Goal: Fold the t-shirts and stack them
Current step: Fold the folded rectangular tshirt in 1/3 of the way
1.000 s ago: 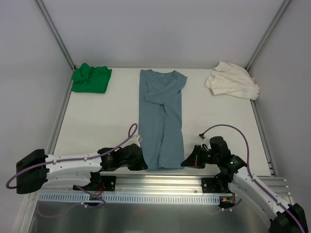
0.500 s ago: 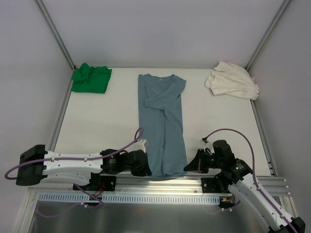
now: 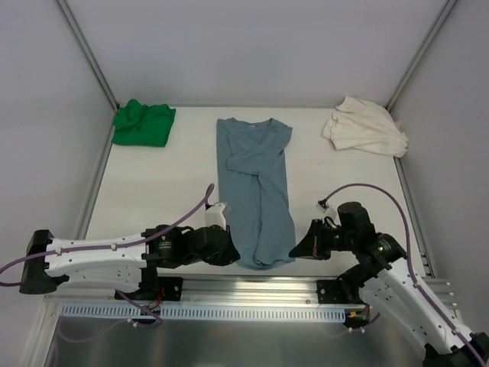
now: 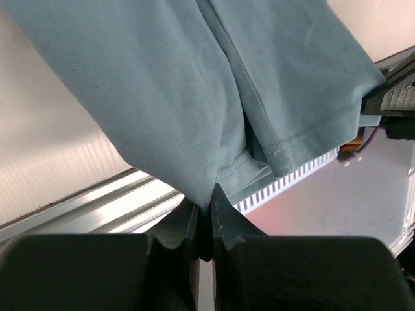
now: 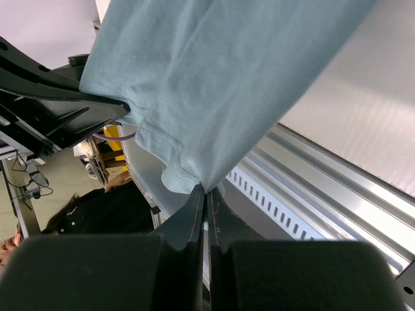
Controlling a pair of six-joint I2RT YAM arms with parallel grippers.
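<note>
Left gripper [image 3: 233, 258] is clenched on the lower-left hem corner of the blue-grey t-shirt [image 3: 256, 191] — a long folded strip down the centre of the table [image 3: 168, 191] — and the right gripper [image 3: 296, 252] pinches the lower-right corner, while the green t-shirt [image 3: 143, 124] lies bunched at upper left and the cream t-shirt [image 3: 365, 128] at upper right.

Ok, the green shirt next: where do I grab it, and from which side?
Likely its near edge, from the middle of the table. The green shirt lies bunched in the far left corner by the wall post, so only its near and right sides are open. The left claw sits closer, but is shut on the blue shirt.
</note>
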